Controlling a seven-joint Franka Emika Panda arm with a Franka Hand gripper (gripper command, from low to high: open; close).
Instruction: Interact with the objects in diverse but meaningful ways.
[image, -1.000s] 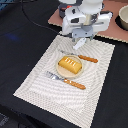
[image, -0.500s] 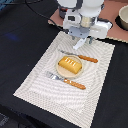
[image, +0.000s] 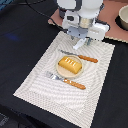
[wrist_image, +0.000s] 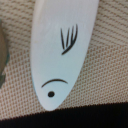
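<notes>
A white fish (wrist_image: 62, 47) with black markings fills the wrist view, lying over the woven placemat (wrist_image: 107, 75) with its head near the mat's edge. In the exterior view the fish (image: 78, 44) shows as a white shape right under my gripper (image: 81, 36), at the far edge of the placemat (image: 45, 90). My fingers are open, so they do not hold the fish. A yellow-orange ridged bread block (image: 70, 64) sits on a small round plate (image: 59, 71) in the middle of the mat. The tomato and sausage are out of view.
An orange-handled knife (image: 82, 57) lies beyond the plate and an orange-handled fork (image: 67, 81) lies in front of it. A beige bowl (image: 122, 17) stands on a brown board (image: 116, 31) at the exterior view's far right. A black table (image: 20, 45) surrounds the mat.
</notes>
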